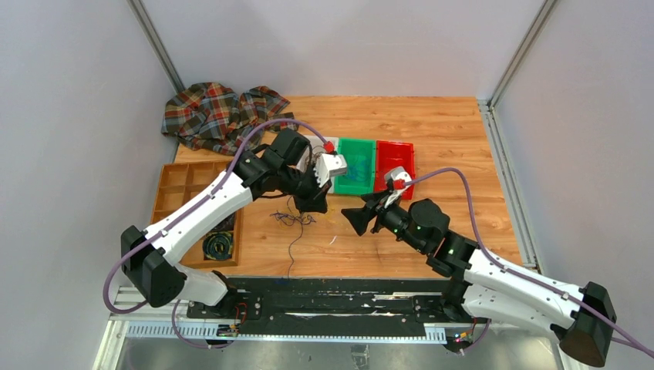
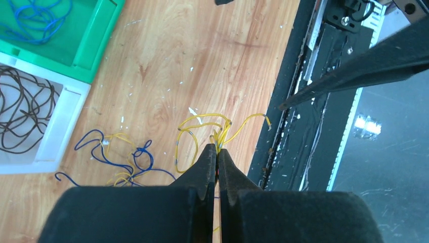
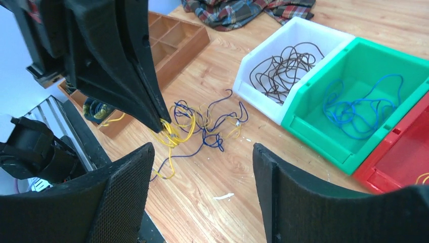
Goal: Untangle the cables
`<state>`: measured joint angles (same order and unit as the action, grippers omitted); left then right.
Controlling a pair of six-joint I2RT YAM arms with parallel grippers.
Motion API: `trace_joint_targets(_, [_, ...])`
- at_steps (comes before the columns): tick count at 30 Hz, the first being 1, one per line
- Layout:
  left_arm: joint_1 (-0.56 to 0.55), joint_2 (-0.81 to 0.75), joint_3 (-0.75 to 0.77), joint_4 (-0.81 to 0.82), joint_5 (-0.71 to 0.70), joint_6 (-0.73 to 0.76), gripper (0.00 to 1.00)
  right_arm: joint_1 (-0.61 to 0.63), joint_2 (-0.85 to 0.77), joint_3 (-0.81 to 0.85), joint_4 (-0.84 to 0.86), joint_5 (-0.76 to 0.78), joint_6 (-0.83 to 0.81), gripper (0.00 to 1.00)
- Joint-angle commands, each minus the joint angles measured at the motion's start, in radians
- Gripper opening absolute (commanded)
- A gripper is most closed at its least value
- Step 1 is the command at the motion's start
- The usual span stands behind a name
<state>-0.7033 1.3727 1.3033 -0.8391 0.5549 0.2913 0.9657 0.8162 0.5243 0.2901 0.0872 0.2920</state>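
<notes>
A loose tangle of thin yellow and blue cables (image 1: 293, 218) lies on the wooden table between the arms. My left gripper (image 2: 218, 148) is shut on a bunch of yellow cable (image 2: 195, 129) right at its tips. Beside it the blue cable (image 2: 101, 152) lies loose on the wood. In the right wrist view the left gripper's fingers (image 3: 146, 101) pinch the yellow cable (image 3: 174, 135), with blue cable (image 3: 212, 136) trailing to the right. My right gripper (image 3: 202, 149) hangs open above bare wood just to the right of the tangle, holding nothing.
A white bin (image 3: 248, 91) holds brown cables. A green bin (image 3: 313, 136) holds a blue cable, with a red bin (image 3: 389, 167) beside it. A wooden compartment tray (image 1: 181, 193) with a black coil (image 1: 218, 245) sits at the left. A plaid cloth (image 1: 220, 112) lies at the back left.
</notes>
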Motion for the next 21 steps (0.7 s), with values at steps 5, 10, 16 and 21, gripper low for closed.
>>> trace_joint_targets(5, [0.030,-0.025,0.032,0.070,0.046,-0.179,0.01,0.032,0.056,0.075,-0.009,-0.058,-0.085,0.71])
trace_joint_targets(10, [0.053,-0.027,0.038,0.072,0.077,-0.202,0.01,0.036,0.135,0.117,-0.024,-0.072,-0.115,0.57])
trace_joint_targets(16, [0.063,-0.040,0.037,0.064,0.103,-0.201,0.01,0.037,0.176,0.140,-0.036,-0.016,-0.130,0.38])
trace_joint_targets(21, [0.069,-0.048,0.042,0.057,0.132,-0.191,0.01,0.038,0.169,0.148,-0.048,0.078,-0.115,0.01])
